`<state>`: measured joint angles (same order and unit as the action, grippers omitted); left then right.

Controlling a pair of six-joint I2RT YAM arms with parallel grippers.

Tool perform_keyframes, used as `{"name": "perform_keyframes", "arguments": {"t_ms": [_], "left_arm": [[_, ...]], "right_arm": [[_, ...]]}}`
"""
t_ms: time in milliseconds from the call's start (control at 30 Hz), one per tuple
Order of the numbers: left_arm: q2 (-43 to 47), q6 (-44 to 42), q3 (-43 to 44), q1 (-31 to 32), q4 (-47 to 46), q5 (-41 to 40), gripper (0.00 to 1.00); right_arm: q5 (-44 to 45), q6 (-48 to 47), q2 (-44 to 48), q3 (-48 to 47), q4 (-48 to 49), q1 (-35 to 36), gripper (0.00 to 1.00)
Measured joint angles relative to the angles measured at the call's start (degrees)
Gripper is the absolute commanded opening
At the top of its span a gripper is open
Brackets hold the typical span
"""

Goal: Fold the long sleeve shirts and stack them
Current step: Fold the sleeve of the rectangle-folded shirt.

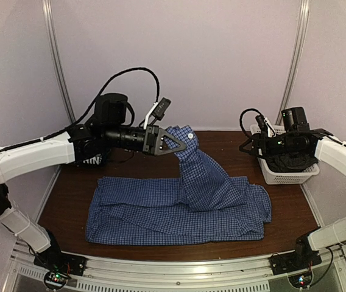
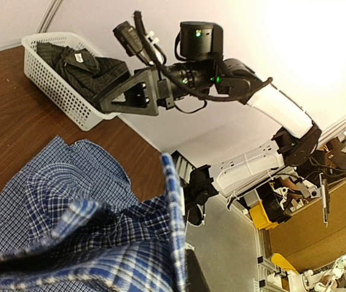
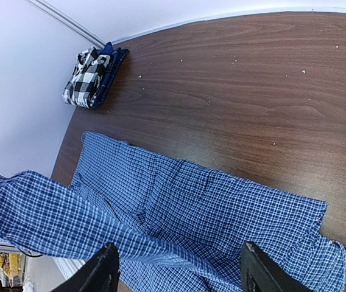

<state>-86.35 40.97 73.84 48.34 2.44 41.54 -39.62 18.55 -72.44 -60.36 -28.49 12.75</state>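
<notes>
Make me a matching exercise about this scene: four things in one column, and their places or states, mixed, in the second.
1 blue check shirt
2 white basket
3 plaid shirt
4 right gripper

a open, empty
b folded by the wall
c sleeve lifted by left gripper
d holds dark cloth

Pairs: 1-c, 2-d, 3-b, 4-a

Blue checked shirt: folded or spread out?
Partly folded: the shirt lies layered on the table, one sleeve held up by the left claw.
</notes>
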Motion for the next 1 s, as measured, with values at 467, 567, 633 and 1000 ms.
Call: {"name": "perform_keyframes", "arguments": {"t_ms": [467, 567, 633, 1000], "left_arm": [[4.11, 2.27, -7.1, -3.8, -2.34, -9.53, 0.04], [4.39, 1.97, -10.97, -5.79, -1.95, -12.26, 0.07], [4.46, 1.03, -13.66, -6.71, -1.79, -14.05, 0.08], [9.6, -7.1, -26.95, -10.62, 1.75, -21.05, 0.11]], "right_arm": [[-0.37, -0.13, 0.0, 0.0, 0.02, 0.02, 0.69], [-0.44, -0.13, 0.0, 0.0, 0.02, 0.02, 0.69], [-0.46, -0.13, 0.0, 0.0, 0.02, 0.0, 0.69], [-0.7, -0.09, -0.02, 0.92, 0.09, 0.02, 0.69]]}}
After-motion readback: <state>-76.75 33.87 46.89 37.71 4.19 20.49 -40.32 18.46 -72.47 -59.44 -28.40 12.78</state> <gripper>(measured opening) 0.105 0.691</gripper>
